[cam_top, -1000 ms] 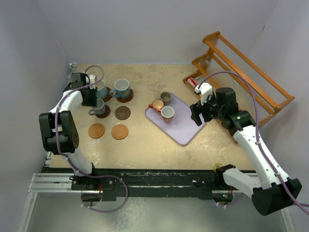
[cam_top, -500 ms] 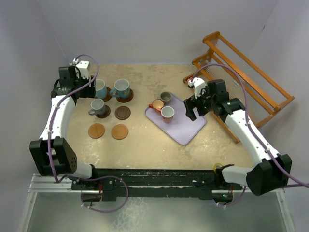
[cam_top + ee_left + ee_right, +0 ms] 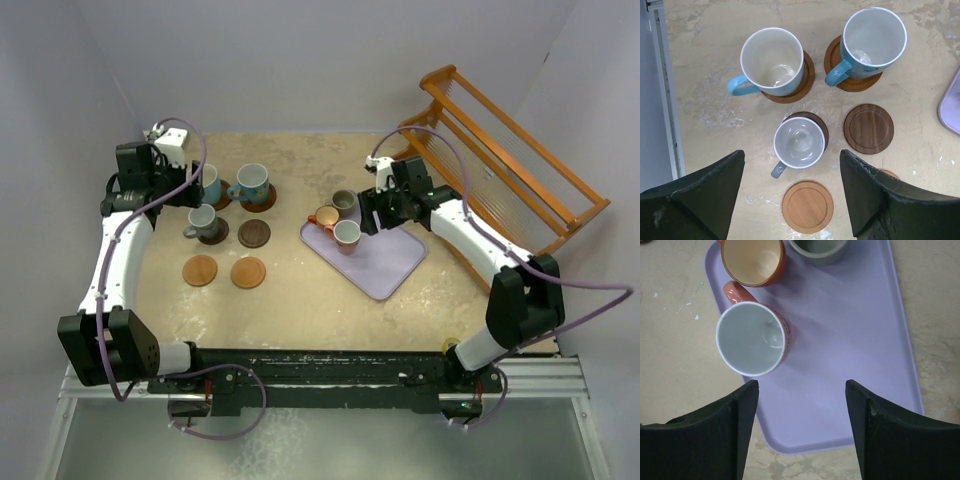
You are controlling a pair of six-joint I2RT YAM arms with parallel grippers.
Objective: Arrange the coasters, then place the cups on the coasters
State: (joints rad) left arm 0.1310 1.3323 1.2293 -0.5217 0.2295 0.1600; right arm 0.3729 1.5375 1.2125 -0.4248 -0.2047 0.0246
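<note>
Two light blue cups (image 3: 772, 61) (image 3: 874, 37) and a grey-blue cup (image 3: 799, 142) each stand on a brown coaster (image 3: 807, 82). One dark coaster (image 3: 868, 128) and two orange-brown coasters (image 3: 200, 270) (image 3: 248, 272) lie bare. My left gripper (image 3: 792, 152) hangs open high above the grey-blue cup, holding nothing. On the lavender tray (image 3: 850, 340) stand the pinkish-red cup (image 3: 751, 339), the orange cup (image 3: 753, 257) and the grey-olive cup (image 3: 817, 250). My right gripper (image 3: 801, 383) is open over the tray, just right of the pinkish-red cup (image 3: 347, 235), with only tray between its fingers.
A wooden rack (image 3: 500, 150) stands along the back right, behind the right arm. Grey walls close in the left side and the back. A metal rail (image 3: 300, 370) with both arm bases runs along the near edge.
My left gripper has opened and lifted away from the grey-blue cup toward the back left. My right gripper has travelled left over the tray, up to the pinkish-red cup.
</note>
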